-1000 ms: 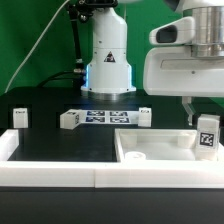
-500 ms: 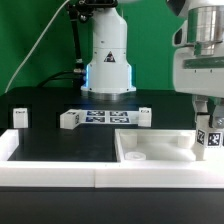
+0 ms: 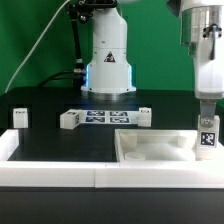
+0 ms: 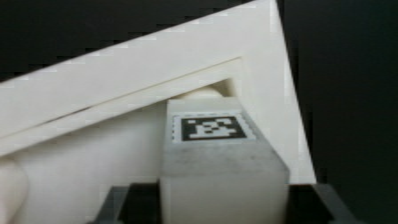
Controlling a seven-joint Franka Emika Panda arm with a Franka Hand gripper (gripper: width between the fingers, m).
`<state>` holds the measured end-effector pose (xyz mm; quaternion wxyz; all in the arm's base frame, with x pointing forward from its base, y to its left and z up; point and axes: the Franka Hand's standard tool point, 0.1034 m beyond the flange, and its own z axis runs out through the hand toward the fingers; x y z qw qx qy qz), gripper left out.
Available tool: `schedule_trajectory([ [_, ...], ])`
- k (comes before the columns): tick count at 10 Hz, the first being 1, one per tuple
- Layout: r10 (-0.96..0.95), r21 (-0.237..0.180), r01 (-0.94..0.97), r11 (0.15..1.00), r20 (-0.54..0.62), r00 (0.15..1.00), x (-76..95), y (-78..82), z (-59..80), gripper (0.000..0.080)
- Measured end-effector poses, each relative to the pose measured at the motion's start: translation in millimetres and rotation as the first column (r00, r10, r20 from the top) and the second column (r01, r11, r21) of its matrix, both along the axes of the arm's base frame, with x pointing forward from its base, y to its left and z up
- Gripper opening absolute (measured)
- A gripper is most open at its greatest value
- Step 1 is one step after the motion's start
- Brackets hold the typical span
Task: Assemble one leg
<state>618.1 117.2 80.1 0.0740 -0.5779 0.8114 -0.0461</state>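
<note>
At the right edge of the exterior view, your tool [image 3: 206, 128] hangs straight down over the near right corner of the large flat white part [image 3: 160, 152] and grips the leg [image 3: 207, 133] upright, its tag facing the camera. In the wrist view the dark fingers [image 4: 134, 204] flank the leg [image 4: 217, 165] low in the frame, clamped on its sides, with the tagged face pointing toward the corner of the white part [image 4: 107, 100]. You can judge the reason for this pose: holding the post vertical and near the corner lines it up with a corner hole, so it can be turned and screwed in; its foot already stands in the hole. Across the middle of the black surface [image 3: 60, 145], the marker board [image 3: 104, 118] lies flat, with two small white tagged pieces [image 3: 68, 120] beside its ends and another [image 3: 19, 118] at the far left, well apart from the tool. No brand name is readable; the only print is the black-and-white square marker patterns, and a warning-triangle sticker on the other arm's body too small to read.
</note>
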Motion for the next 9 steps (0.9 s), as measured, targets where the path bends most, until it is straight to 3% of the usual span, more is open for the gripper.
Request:
schedule_trajectory([
  [1, 0.002, 0.000, -0.002, 1.000, 0.000, 1.000, 0.0, 0.1, -0.1, 0.0407],
  [2, 0.048, -0.008, -0.048, 0.999, 0.001, 0.999, -0.1, 0.1, -0.2, 0.0407],
  [3, 0.078, -0.013, -0.078, 0.997, 0.000, 0.997, -0.3, 1.0, -0.3, 0.0599],
  [6, 0.351, -0.060, -0.351, 0.935, -0.009, 0.936, 0.4, 3.8, 0.5, 0.0642],
  [9, 0.648, -0.119, -0.647, 0.753, -0.038, 0.761, 0.4, 4.6, -1.5, 0.0649],
])
